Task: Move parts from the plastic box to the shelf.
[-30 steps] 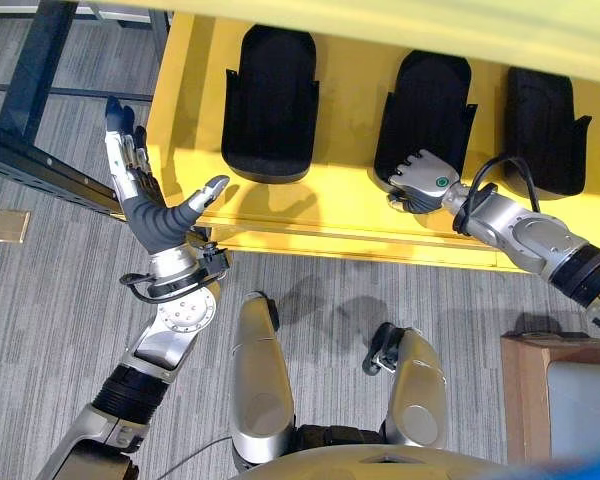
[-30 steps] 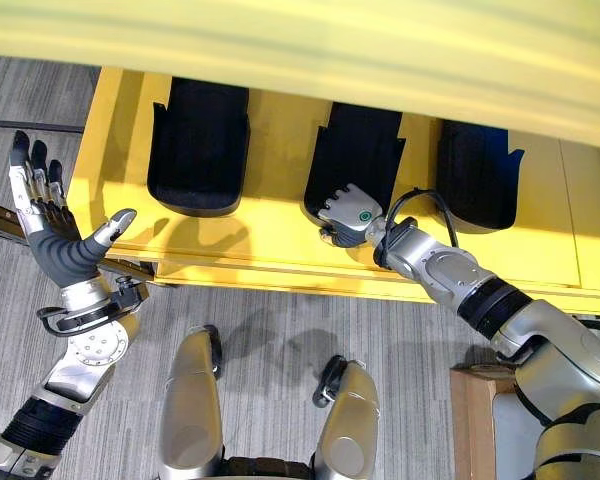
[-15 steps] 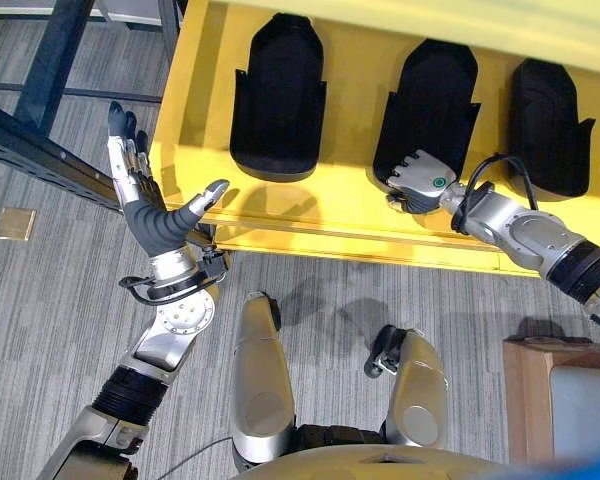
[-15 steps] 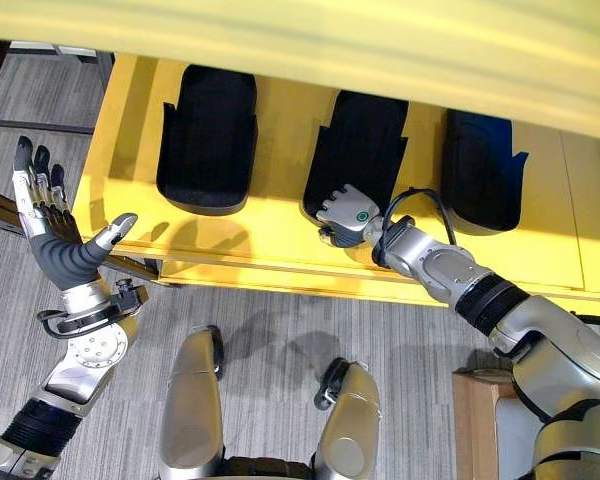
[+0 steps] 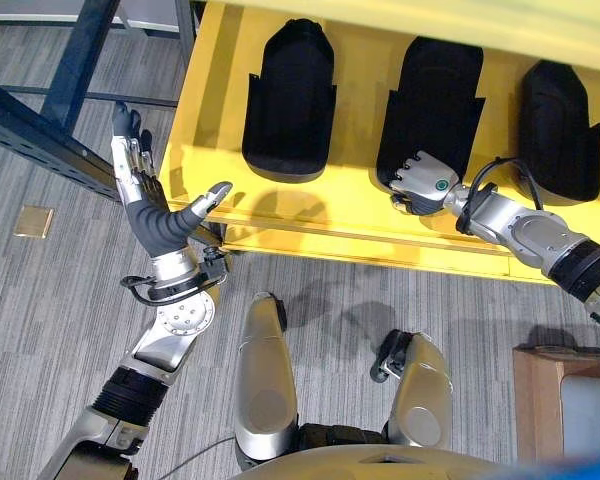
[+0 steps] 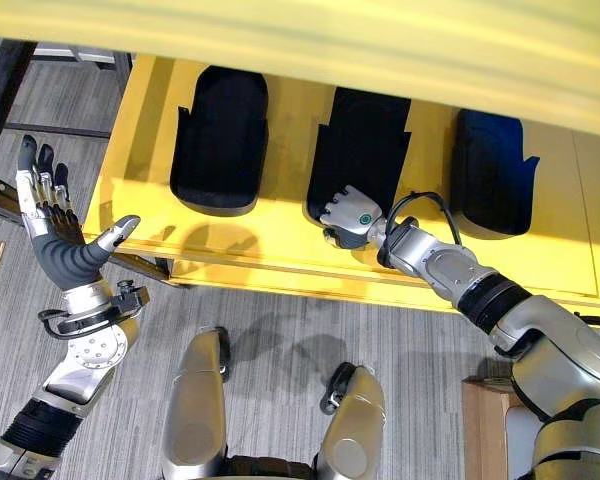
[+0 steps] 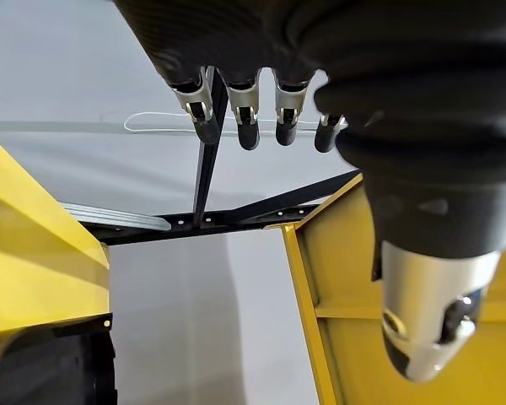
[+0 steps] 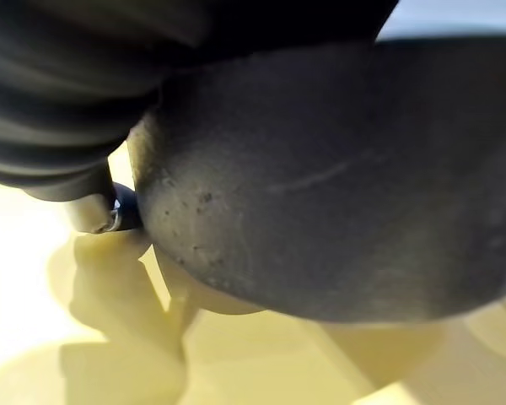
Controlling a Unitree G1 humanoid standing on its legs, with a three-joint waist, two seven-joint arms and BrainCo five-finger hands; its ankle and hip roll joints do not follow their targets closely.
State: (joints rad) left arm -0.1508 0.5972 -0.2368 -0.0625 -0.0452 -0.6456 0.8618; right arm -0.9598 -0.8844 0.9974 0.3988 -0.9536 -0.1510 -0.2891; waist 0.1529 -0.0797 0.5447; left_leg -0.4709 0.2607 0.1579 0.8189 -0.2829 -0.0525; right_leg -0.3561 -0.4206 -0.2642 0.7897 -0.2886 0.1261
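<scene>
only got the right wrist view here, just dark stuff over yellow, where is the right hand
observer: The right hand is at the near end of the middle black part on the yellow shelf.
operator: any other parts up there
observer: Yes, a left black part and a right black part, each lying apart from the middle one.
operator: left hand busy
observer: No, the left hand is raised by the shelf's left end, fingers straight, holding nothing.
</scene>
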